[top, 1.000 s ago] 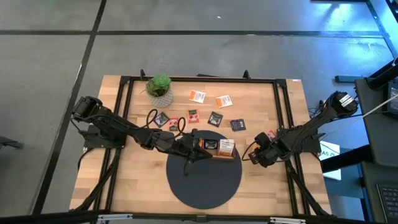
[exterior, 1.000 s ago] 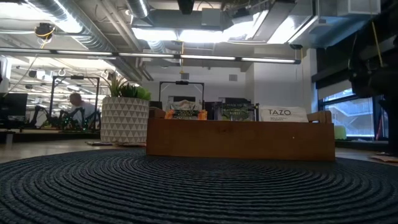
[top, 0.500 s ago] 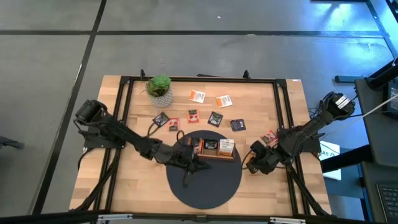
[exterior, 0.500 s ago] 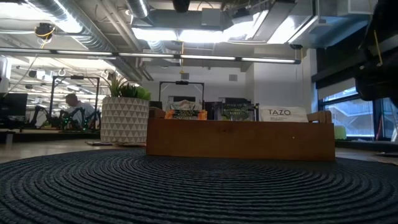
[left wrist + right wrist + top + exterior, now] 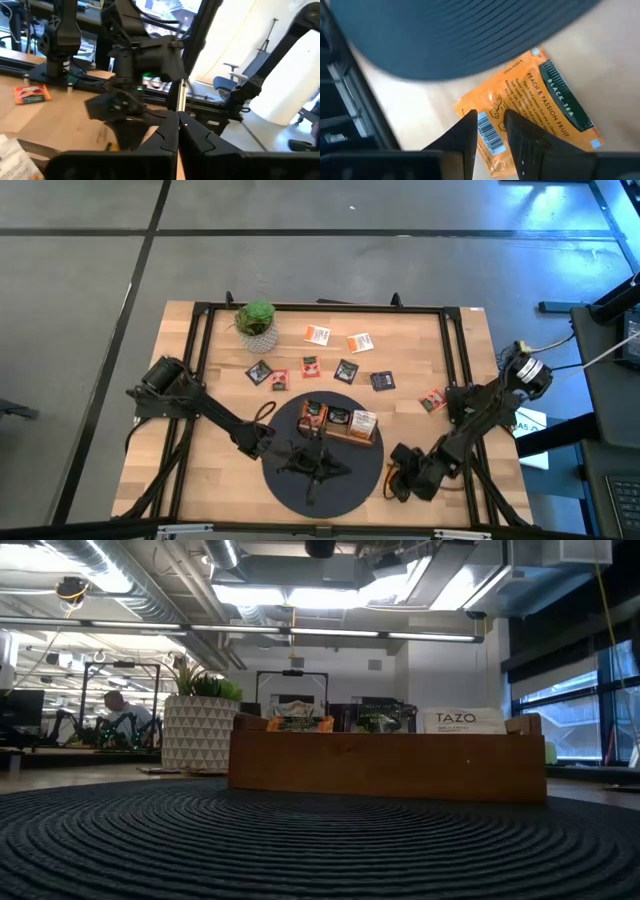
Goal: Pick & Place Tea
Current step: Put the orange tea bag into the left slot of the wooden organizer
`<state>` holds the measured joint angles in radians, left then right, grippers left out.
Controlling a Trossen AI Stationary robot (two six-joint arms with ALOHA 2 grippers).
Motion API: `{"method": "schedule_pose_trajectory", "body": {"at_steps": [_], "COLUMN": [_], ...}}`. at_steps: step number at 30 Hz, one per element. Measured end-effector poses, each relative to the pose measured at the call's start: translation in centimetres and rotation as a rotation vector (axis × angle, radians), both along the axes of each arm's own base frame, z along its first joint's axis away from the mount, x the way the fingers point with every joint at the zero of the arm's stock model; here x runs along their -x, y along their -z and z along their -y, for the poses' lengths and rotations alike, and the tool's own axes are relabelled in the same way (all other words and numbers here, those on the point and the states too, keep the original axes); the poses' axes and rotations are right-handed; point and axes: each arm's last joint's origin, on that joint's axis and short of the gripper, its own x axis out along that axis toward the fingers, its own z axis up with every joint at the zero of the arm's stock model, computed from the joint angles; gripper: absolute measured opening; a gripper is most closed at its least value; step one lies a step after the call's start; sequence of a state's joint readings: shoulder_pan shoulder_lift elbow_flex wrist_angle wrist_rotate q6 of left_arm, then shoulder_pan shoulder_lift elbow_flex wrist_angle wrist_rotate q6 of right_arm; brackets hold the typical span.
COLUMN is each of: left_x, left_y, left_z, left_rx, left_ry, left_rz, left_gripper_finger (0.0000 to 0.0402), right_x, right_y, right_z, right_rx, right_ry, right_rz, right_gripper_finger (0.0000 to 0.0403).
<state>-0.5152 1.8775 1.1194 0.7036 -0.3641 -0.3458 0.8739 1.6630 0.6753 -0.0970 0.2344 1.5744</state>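
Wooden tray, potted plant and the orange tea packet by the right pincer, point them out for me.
wooden tray (image 5: 387, 763), low view, on its bare front wall.
potted plant (image 5: 256, 317), high view, on its green leaves.
orange tea packet (image 5: 540, 102), right wrist view, on the printed face.

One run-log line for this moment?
left gripper: shut, over mat | right gripper: shut on orange tea packet, at mat's edge

tray (image 5: 340, 421) on mat (image 5: 352, 480), near half bare
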Motion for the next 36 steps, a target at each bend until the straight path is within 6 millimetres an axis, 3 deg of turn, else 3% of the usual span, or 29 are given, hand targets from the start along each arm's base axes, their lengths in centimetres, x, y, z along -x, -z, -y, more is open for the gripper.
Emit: {"method": "schedule_pose_trajectory", "body": {"at_steps": [6,12,21,25,36], "left_x": [-1.3,-2.7,-5.1,-6.4,-10.0], "left_y": [1.5,2.3,1.4,2.6,5.2], "left_z": [1.2,2.9,5.0,5.7,7.1], "left_rx": [-0.089,-0.256,-0.261,-0.264,-0.226], "left_ry": [0.003,0.006,0.008,0.004,-0.138], "left_rz": [-0.05,-0.279,-0.313,-0.326,-0.314], "left_gripper_finger": [0.0002,0.0002,0.0002,0.0002,0.0002], "right_x": [-1.8,-3.0,-2.1,-2.0,-1.5], "right_y": [0.2,-0.5,-5.6,-7.6,-8.2], "right_z": [-3.5,-5.0,-4.0,-3.9,-3.4], "right_rx": [0.017,0.048,0.225,0.231,0.234], "right_ry": [-0.072,-0.105,-0.106,-0.112,-0.137], "right_rz": [0.023,0.077,-0.051,-0.06,-0.143], "right_gripper_finger": [0.0108,0.0108,0.0108,0.0108,0.0108]}}
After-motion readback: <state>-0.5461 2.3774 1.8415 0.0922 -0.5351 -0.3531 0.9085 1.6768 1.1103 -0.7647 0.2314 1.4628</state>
